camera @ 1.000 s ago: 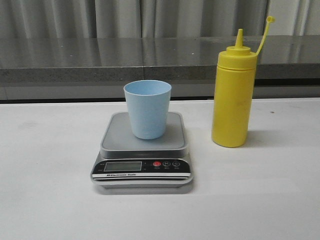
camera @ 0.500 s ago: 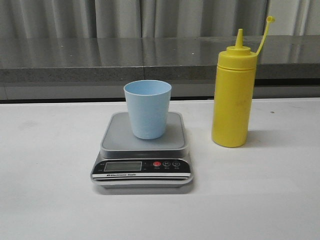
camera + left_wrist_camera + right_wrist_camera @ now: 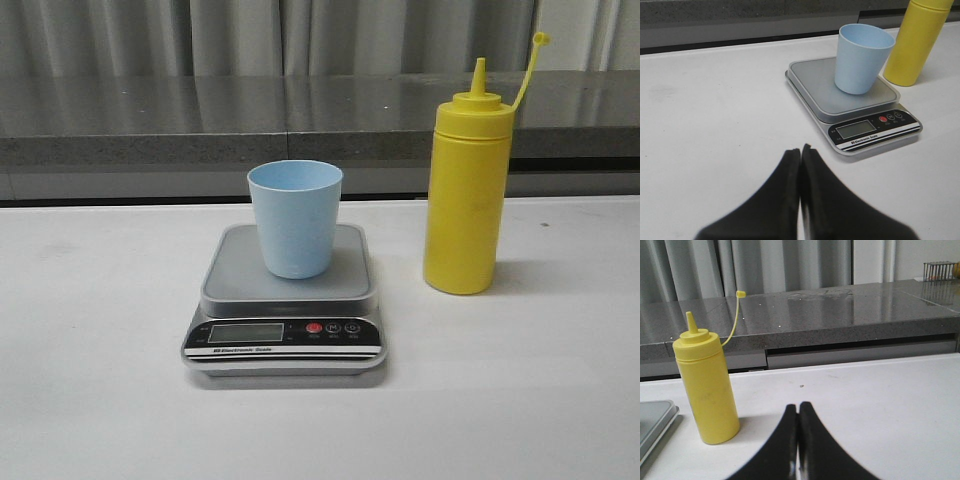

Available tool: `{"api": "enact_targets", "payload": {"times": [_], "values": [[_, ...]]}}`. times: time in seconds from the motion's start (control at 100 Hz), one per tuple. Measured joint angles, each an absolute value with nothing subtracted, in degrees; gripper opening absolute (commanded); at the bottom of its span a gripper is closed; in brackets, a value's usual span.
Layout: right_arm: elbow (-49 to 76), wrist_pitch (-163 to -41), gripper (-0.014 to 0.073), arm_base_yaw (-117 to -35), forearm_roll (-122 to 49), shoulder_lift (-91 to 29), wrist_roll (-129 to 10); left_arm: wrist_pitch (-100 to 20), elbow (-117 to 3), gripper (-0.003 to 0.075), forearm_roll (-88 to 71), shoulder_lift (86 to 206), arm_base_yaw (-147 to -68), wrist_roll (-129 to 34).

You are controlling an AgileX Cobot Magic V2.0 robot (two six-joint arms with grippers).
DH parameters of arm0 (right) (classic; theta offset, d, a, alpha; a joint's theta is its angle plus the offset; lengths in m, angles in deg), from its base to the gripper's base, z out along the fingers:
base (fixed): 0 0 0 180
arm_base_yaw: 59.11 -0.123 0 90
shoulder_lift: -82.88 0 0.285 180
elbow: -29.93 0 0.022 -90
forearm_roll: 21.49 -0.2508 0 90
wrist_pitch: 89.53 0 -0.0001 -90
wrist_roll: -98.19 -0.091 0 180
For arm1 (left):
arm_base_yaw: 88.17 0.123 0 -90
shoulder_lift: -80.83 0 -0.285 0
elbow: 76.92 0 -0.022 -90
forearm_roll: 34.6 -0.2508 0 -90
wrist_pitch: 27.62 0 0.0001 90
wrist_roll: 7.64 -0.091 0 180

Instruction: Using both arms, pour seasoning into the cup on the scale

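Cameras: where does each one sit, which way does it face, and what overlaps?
Front view: looks forward over the table at the cup on the scale, bottle to the right; no arm shows.
Left wrist view: on the left arm, facing scale, cup and bottle; the left gripper, shut, shows.
Right wrist view: on the right arm, facing the bottle and the counter behind; the right gripper, shut, shows.
Shared: the bottle and scale appear in all three; the cup only in front and left wrist.

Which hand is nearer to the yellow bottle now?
Right. The right hand, shut, has the bottle close ahead, off to one side. From the left hand, also shut, the bottle stands beyond the scale.
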State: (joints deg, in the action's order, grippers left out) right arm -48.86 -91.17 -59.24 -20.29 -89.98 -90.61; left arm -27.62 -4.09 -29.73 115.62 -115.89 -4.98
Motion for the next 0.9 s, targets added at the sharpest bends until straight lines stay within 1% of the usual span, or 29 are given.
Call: {"api": "enact_targets", "payload": {"times": [0.24,0.67,0.78,0.9], "values": [[-48.86,-90.70,-0.0058,-59.24,-20.29,-89.98,-90.61,-27.62,-4.09,-0.0020,-29.73,115.62,-115.89,-4.98],[-48.86,-81.73,-0.0058,-59.24,-23.16,-89.98,-90.61,-27.62,-4.09,-0.0020,-29.86,115.62,-115.89,-4.98],[-48.86,-82.62,-0.0058,-59.24,-23.25,-89.98,-90.61,-27.62,-4.09,-0.0020,-29.86,115.62,-115.89,-4.98],[-47.17,-88.40,-0.0058,-59.24,-23.25,-88.61,-90.61,-27.62,-4.09,-0.0020,-29.86,115.62,-115.89,-4.98]]}}
